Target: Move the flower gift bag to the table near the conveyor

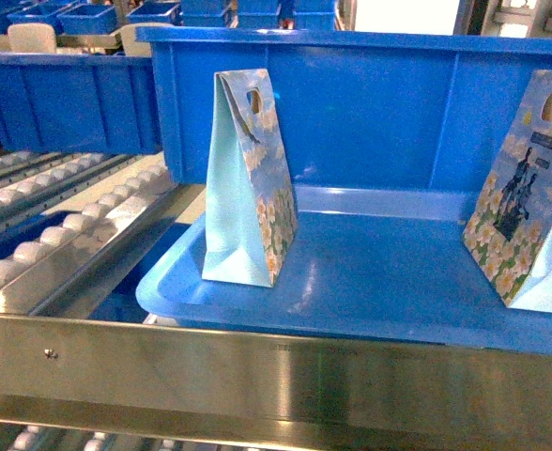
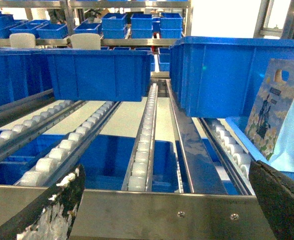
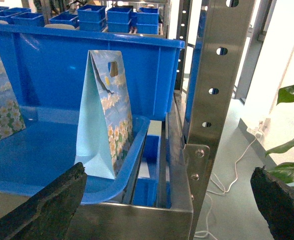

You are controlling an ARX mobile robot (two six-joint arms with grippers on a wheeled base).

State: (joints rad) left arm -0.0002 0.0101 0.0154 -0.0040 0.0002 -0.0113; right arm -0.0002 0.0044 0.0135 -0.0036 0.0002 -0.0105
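Two flower gift bags stand upright in a shiny blue tray (image 1: pixel 351 310): one at its left front (image 1: pixel 248 178), one at the right edge (image 1: pixel 529 197). The conveyor's white rollers (image 1: pixel 60 230) run to the left of the tray, behind a steel front rail (image 1: pixel 276 376). My left gripper (image 2: pixel 164 210) is open and low in front of that rail; one gift bag (image 2: pixel 277 110) shows to its right. My right gripper (image 3: pixel 169 210) is open too, near the tray's right corner, with a gift bag (image 3: pixel 104 115) just left of it. Neither gripper shows in the head view. The table is out of view.
A tall blue bin (image 1: pixel 351 103) stands right behind the tray, and more blue bins (image 2: pixel 92 72) sit on the roller tracks farther back. A perforated steel upright (image 3: pixel 217 90) rises right of the tray. Beyond it are floor cables (image 3: pixel 227 170) and a plant (image 3: pixel 292 150).
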